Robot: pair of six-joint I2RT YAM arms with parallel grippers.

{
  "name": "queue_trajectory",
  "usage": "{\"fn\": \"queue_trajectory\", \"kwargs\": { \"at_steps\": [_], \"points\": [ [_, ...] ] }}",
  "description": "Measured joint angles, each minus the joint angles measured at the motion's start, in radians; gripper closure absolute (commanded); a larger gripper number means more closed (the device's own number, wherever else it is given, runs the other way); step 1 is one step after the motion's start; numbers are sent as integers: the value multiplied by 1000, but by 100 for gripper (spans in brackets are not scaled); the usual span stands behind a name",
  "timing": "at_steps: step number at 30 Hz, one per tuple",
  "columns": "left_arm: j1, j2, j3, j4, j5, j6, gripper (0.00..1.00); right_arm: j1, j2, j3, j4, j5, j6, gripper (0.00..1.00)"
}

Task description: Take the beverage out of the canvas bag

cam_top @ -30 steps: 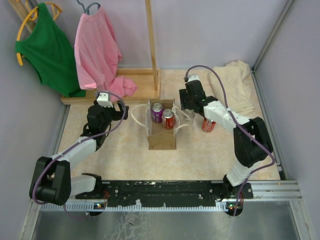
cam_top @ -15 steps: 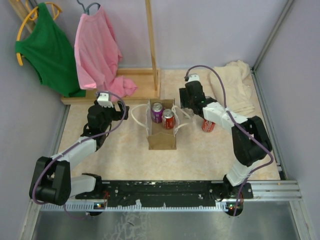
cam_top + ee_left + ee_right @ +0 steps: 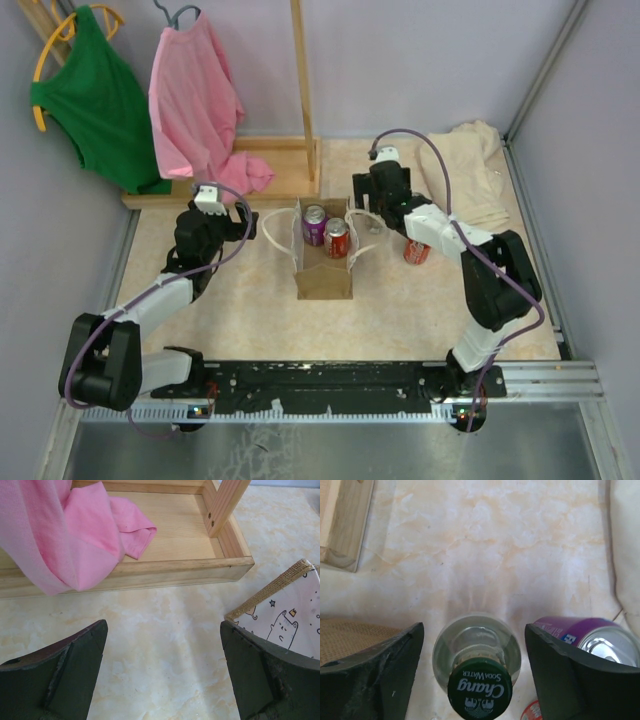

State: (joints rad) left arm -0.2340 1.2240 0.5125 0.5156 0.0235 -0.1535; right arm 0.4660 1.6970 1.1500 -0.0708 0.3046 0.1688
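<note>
The right pincer (image 3: 472, 626) is hanging over a glass bottle (image 3: 477, 650) with a green cap. Its fingers are standing apart on either side of the glass, and a thin gap is showing on each side, so it is gripping nothing. The bottle is standing upright on the desk (image 3: 400, 310), just outside the right wall of the bag (image 3: 323, 275). That makes it one drink already out.

In the right wrist view, a purple-sided can (image 3: 585, 635) is sitting just right of the bottle. The arm is hiding it from the top camera. A loose red can (image 3: 416, 250) is standing a little further right on the desk, well apart from the bag. So three drinks appear to be lying outside.

The bag is standing open in the middle of the desk with its rope handles flopping to the sides. Two cans are waiting upright in its far end, touching or nearly so: a purple can (image 3: 314, 224) and a red can (image 3: 337, 239).

The left pincer (image 3: 162, 625) is hovering low over bare desk left of the bag. Its fingers are spread wide and holding nothing, and a corner of the bag is showing by its right finger.

Judging from this layout, the task is running past the halfway mark. If every drink is meant to come out, two lifts are remaining. The right pincer is sitting nearest and needs to rise clear of the bottle without tipping it.
</note>
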Motion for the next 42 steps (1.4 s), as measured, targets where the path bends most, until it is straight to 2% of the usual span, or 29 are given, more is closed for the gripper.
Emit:
{"fn": "queue_trajectory", "kwargs": {
  "at_steps": [10,18,22,25,29,33,37,42],
  "points": [
    [0,0,0,0,0,0,0,0,-9,17,27,24,-22,4],
    [0,0,0,0,0,0,0,26,-117,118,32,70,-87,4],
    [0,0,0,0,0,0,0,104,-225,168,28,88,-153,12],
    [0,0,0,0,0,0,0,158,-285,235,-2,-13,-190,20],
    [0,0,0,0,0,0,0,166,-314,325,-67,-238,-246,20],
    [0,0,0,0,0,0,0,167,-293,331,-161,-384,-293,21],
    [0,2,0,0,0,0,0,190,-214,327,-249,-449,-321,23],
    [-1,7,0,0,0,0,0,271,-129,296,-323,-438,-356,24]
  ]
}}
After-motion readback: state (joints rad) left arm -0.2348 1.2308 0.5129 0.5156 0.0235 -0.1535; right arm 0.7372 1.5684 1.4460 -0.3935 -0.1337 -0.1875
